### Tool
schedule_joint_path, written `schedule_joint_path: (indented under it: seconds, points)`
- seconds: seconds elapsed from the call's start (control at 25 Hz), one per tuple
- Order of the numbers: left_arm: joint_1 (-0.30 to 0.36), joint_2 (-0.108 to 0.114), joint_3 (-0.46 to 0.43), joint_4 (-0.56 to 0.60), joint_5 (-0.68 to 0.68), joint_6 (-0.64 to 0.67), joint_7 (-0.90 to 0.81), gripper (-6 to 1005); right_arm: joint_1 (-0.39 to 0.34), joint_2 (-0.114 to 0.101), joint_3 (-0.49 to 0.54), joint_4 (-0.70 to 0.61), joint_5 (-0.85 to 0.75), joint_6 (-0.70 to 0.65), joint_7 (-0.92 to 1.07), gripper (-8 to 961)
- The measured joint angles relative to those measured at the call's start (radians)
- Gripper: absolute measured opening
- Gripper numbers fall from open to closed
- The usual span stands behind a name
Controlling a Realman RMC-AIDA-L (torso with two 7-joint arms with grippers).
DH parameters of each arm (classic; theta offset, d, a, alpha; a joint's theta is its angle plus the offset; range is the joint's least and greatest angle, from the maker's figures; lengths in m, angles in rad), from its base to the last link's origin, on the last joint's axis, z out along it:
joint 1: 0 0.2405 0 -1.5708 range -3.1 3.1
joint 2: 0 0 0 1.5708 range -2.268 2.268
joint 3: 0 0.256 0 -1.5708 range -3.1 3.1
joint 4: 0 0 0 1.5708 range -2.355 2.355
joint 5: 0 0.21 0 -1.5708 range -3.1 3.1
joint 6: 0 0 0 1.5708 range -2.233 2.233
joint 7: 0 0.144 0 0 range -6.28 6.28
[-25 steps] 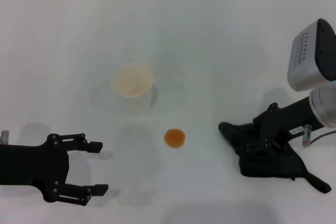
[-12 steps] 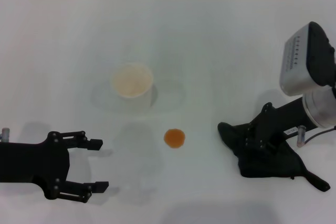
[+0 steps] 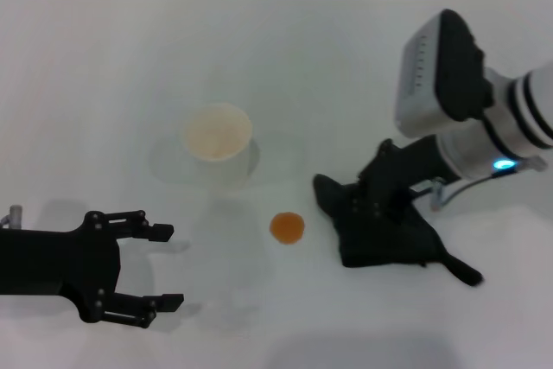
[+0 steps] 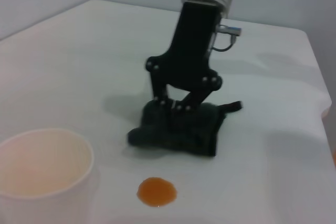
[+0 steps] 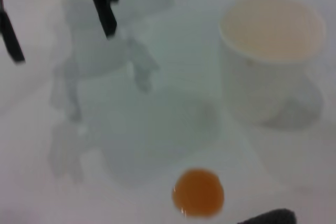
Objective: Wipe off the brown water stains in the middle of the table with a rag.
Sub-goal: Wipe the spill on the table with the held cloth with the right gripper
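The right gripper [image 3: 370, 206] is clamped down on the black rag [image 3: 384, 238], which is pressed flat on the white table [image 3: 104, 66] just right of the brown water stain [image 3: 287, 227]. The left gripper [image 3: 160, 267] is held spread at the near left. A paper cup [image 3: 217, 134] is seen behind the stain.

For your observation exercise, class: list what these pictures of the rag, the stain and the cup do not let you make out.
- Head view: the right gripper presses on the rag, hiding the cloth under its fingers.
- Right wrist view: the rag is cut off by the edge; only a sliver shows.
- Left wrist view: the cup is cut off at the edge.
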Motion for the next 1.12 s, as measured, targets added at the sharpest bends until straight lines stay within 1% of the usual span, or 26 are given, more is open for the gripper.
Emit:
schedule_joint_path:
  seconds: [0.12, 0.24, 0.4, 0.68, 0.84, 0.92, 1.0, 1.12]
  points:
    - [-0.002, -0.001, 0.0, -0.003, 0.0, 0.0, 0.0, 877, 0.05, 0.001, -0.035, 0.048, 0.029, 0.041, 0.0, 61]
    - [0.0, -0.001, 0.0, -0.003, 0.002, 0.002, -0.003, 877, 0.103, 0.002, -0.094, 0.099, 0.075, 0.099, 0.0, 61]
    - [0.0, -0.004, -0.005, -0.003, 0.022, 0.002, -0.004, 877, 0.132, 0.002, -0.162, 0.116, 0.128, 0.114, -0.002, 61]
    - [-0.006, -0.007, -0.005, -0.003, 0.025, -0.001, 0.0, 877, 0.158, 0.005, -0.302, 0.11, 0.222, 0.108, -0.013, 60]
    - [-0.012, -0.007, -0.006, -0.005, 0.026, -0.002, 0.001, 877, 0.163, 0.005, -0.313, 0.114, 0.224, 0.117, -0.014, 60]
    - [-0.013, -0.006, -0.006, -0.006, 0.026, -0.006, 0.001, 877, 0.16, -0.001, -0.298, 0.121, 0.216, 0.137, -0.019, 60]
    - [-0.012, -0.006, -0.006, -0.006, 0.027, -0.01, 0.001, 877, 0.157, -0.005, -0.259, 0.126, 0.19, 0.147, -0.028, 60]
    - [-0.011, -0.007, -0.006, -0.007, 0.034, -0.014, 0.001, 877, 0.15, -0.005, -0.195, 0.13, 0.126, 0.145, -0.033, 60]
